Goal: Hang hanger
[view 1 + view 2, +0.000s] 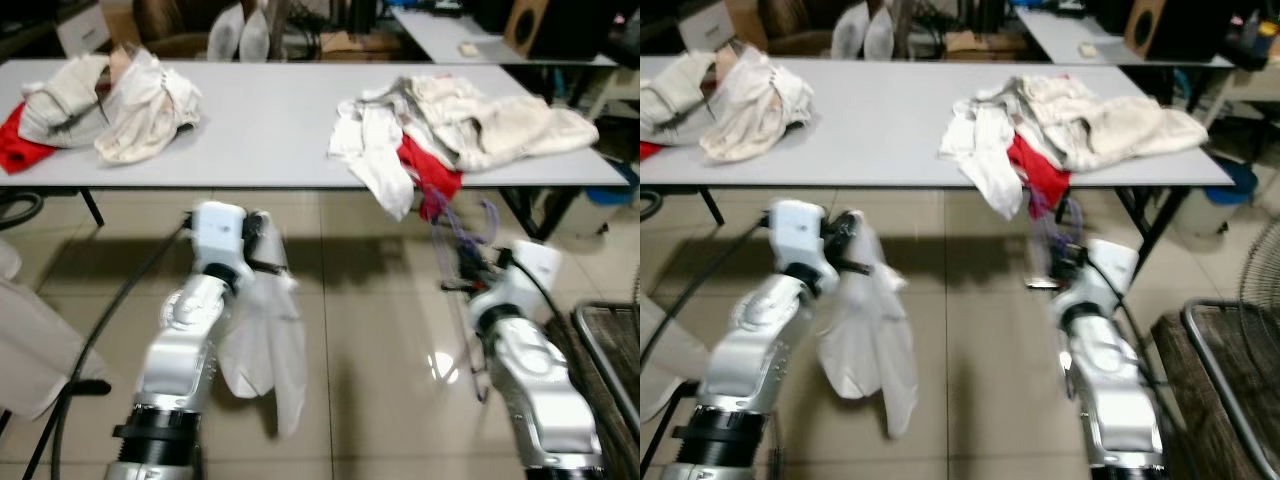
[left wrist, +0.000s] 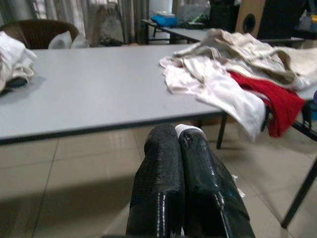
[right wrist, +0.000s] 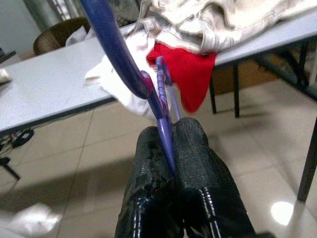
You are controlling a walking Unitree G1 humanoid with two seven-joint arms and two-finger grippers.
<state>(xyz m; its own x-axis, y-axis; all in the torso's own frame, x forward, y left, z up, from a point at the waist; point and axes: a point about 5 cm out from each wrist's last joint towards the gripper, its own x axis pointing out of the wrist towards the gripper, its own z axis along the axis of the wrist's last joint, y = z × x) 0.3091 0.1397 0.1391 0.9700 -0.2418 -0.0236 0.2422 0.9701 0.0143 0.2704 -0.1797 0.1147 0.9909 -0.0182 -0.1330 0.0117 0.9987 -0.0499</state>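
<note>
In the left eye view, the left gripper was low before the table, its fingers pressed together on a white cloth that hung down from them toward the tiled floor. The right gripper was closed on a purple hanger, which rose from the fingers toward the table edge. Just beyond the hanger, a pile of clothes lay on the table, with a red cloth and a white piece drooping over the edge. Another pile lay far off on the table at the robot's left.

The right eye view showed the same scene: the white cloth hung from the left gripper, and the hanger, blurred here, stood above the right gripper.

In the left wrist view, the two fingers were shut with no gap, and a small bit of white cloth showed at their tips. Ahead of the tips was the table, and the clothes lay beyond and to one side.

In the right wrist view, the fingers were clamped on the thin purple bar of the hanger, which ran out past the tips. The red cloth hung from the table edge straight ahead of the tips.
</note>
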